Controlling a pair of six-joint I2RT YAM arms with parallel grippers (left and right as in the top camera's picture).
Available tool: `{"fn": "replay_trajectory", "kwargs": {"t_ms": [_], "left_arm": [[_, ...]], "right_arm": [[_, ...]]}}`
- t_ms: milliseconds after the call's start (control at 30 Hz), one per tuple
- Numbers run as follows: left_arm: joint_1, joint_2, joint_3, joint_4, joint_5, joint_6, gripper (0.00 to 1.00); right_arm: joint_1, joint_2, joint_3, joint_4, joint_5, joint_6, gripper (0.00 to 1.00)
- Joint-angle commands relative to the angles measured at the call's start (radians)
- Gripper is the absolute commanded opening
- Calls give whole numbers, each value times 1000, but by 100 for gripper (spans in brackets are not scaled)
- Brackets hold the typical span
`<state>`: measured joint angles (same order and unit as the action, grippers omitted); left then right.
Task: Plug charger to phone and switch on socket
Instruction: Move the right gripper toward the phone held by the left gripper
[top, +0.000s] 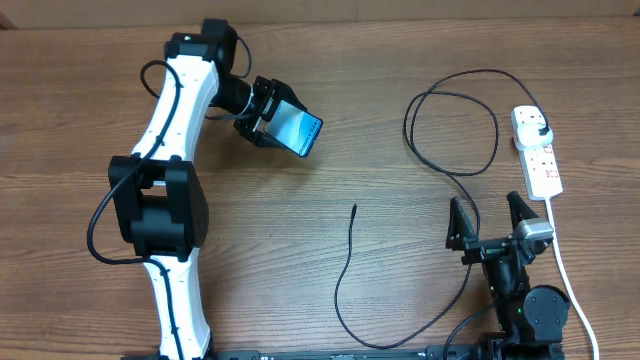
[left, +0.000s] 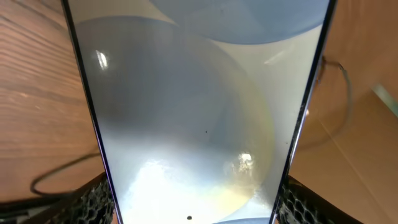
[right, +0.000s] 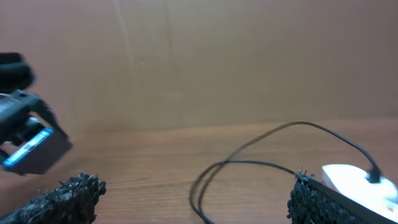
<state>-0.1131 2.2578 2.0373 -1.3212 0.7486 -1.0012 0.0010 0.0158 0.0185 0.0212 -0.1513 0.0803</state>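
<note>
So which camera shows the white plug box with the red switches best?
The overhead view: the whole socket shows there, red switches and all. The right wrist view catches only one blurry end of it, low in the corner. The left wrist view misses it; the phone fills that picture.

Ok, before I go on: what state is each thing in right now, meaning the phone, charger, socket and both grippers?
phone: screen lit, tilted, no cable in it.
charger: plug seated in the socket, connector tip loose on the table, apart from the phone.
socket: flat on the table; switch position too small to tell.
left gripper: shut on the phone.
right gripper: open, empty.
</note>
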Motion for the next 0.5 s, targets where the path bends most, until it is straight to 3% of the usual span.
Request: {"fn": "replay_trajectory", "kwargs": {"t_ms": [0, 233, 467], "left_arm": [[-13, -12, 30, 21, -87, -47, 4], [-13, -12, 30, 54, -127, -50, 4], [-13, -12, 30, 78, -132, -54, 4]], "right_arm": [[4, -2, 17, -9, -64, 66, 100], [3, 43, 158, -141, -63, 174, 100], [4, 297, 452, -335, -108, 216, 100]]}}
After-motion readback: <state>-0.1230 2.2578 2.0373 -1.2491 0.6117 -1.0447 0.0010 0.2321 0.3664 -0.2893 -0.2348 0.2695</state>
